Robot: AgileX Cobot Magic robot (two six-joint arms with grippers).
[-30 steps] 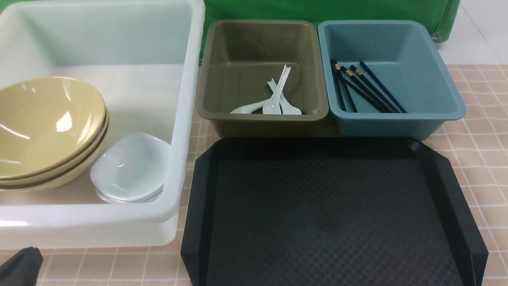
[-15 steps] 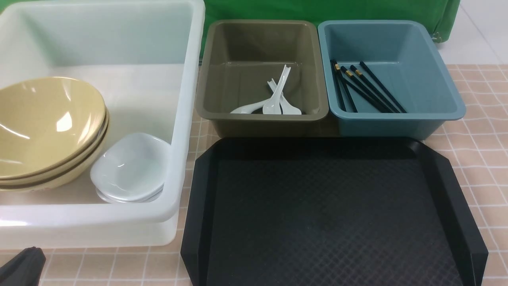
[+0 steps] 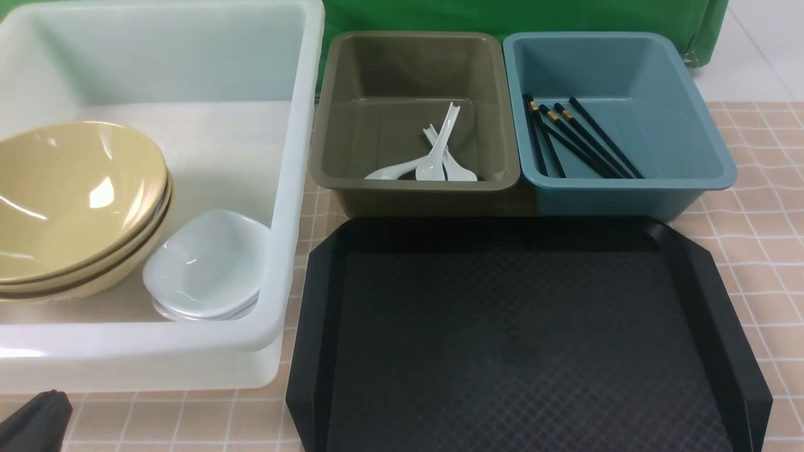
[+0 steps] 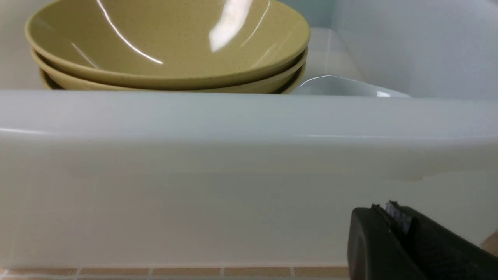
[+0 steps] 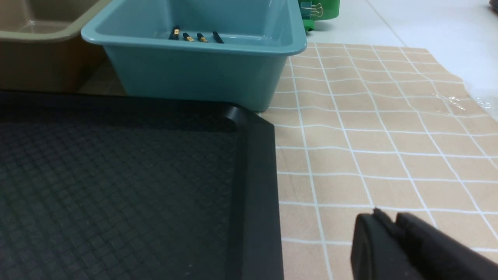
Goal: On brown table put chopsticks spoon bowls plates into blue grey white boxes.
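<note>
Stacked tan bowls (image 3: 69,201) and stacked white plates (image 3: 204,267) lie in the big white box (image 3: 286,188). White spoons (image 3: 433,160) lie in the olive-grey box (image 3: 414,188). Black chopsticks (image 3: 581,141) lie in the teal-blue box (image 3: 628,191). My left gripper (image 3: 39,417) is shut and empty, low over the brown table (image 3: 754,251) before the white box (image 4: 233,186); the left wrist view shows it (image 4: 389,212) with the bowls (image 4: 167,42) beyond. My right gripper (image 5: 383,219) is part open and empty over the table (image 5: 369,136), right of the tray. It is outside the front view.
A black textured tray (image 3: 521,333) lies in front of the olive and blue boxes, with raised rims; it also shows in the right wrist view (image 5: 116,175). A green cloth (image 3: 502,16) hangs behind the boxes. The table's edge runs at the far right (image 5: 467,89).
The left gripper has stayed still at the front view's bottom left corner. Nothing has moved.
</note>
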